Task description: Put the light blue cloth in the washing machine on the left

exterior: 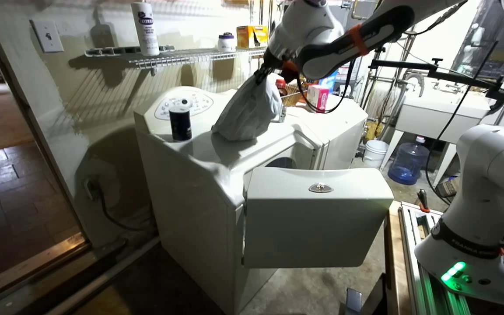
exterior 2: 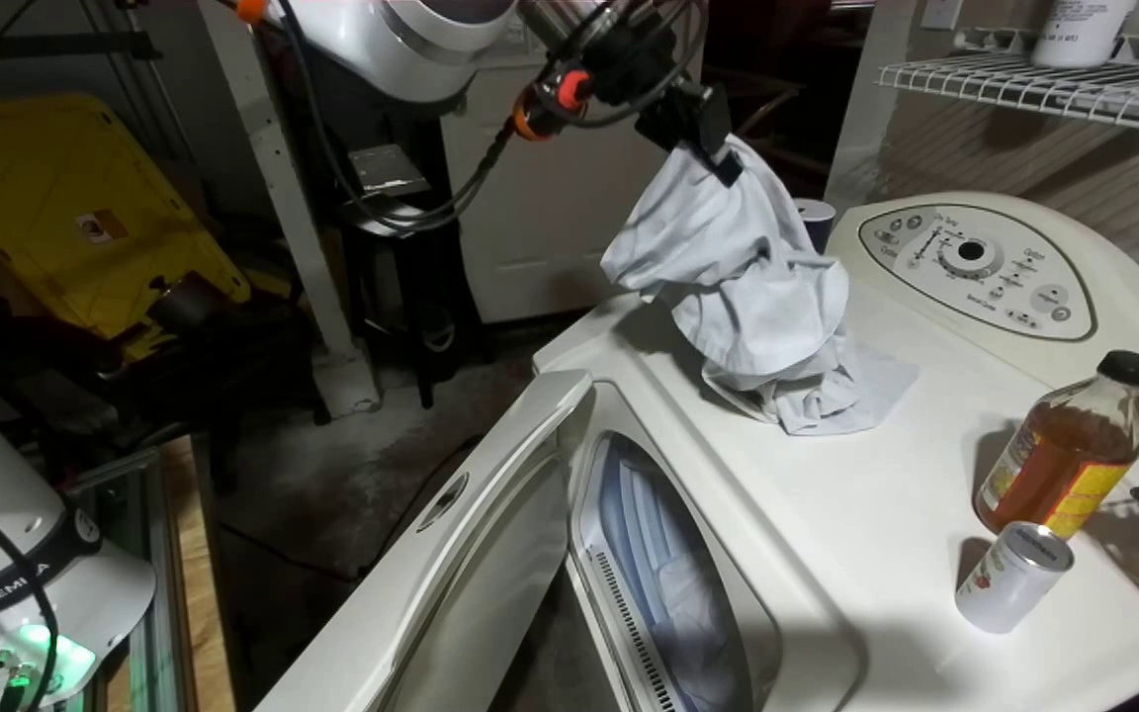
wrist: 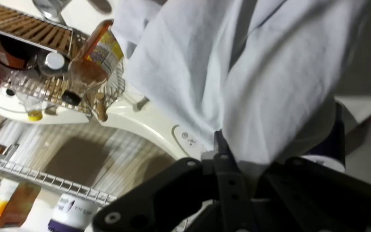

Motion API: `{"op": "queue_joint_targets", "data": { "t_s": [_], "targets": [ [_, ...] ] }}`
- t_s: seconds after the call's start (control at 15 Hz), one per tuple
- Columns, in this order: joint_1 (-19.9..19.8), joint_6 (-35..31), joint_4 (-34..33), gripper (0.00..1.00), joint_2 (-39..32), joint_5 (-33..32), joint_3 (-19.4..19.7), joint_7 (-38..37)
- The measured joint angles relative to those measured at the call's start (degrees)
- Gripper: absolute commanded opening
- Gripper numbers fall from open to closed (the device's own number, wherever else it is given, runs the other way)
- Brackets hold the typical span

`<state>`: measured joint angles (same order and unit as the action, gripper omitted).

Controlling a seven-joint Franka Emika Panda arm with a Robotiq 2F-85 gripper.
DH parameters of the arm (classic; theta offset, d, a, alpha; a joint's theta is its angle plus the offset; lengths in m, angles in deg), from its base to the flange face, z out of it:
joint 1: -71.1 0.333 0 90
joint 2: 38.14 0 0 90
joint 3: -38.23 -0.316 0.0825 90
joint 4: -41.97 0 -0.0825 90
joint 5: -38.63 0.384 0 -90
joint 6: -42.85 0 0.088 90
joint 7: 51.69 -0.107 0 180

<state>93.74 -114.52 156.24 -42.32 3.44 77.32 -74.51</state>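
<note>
The cloth (exterior: 250,111) looks pale blue-grey. It hangs in folds in both exterior views (exterior 2: 757,287), its lower end touching the white machine's top. My gripper (exterior: 262,75) is above the machine and shut on the cloth's upper end; it also shows in an exterior view (exterior 2: 718,158). In the wrist view the cloth (wrist: 237,71) runs out from between the fingers (wrist: 237,151) and hides part of the far finger. The washing machine (exterior: 190,188) has its front door (exterior: 317,223) swung open. Its opening (exterior 2: 663,583) shows a bluish interior with pale, fabric-like folds.
A dark canister (exterior: 180,124) stands on the machine top beside the cloth. An amber bottle (exterior 2: 1064,460) and a small white can (exterior 2: 1014,578) stand there too. A wire shelf (exterior: 199,56) is on the wall behind. A second white machine (exterior: 344,124) adjoins.
</note>
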Motion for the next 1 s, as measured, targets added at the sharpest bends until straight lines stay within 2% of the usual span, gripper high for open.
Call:
{"op": "queue_joint_targets", "data": {
  "t_s": [0.33,0.53,0.73,1.0],
  "targets": [
    [0.7,-2.54,0.98,0.01,10.19,-13.37,-0.56,-9.09],
    [0.76,-3.06,1.59,0.01,12.04,-14.65,-0.91,-9.87],
    [0.87,-7.13,3.71,0.01,8.72,-13.42,-0.52,-9.64],
    [0.59,-15.13,4.62,0.01,-1.03,-8.28,-0.01,-7.04]
  ]
}}
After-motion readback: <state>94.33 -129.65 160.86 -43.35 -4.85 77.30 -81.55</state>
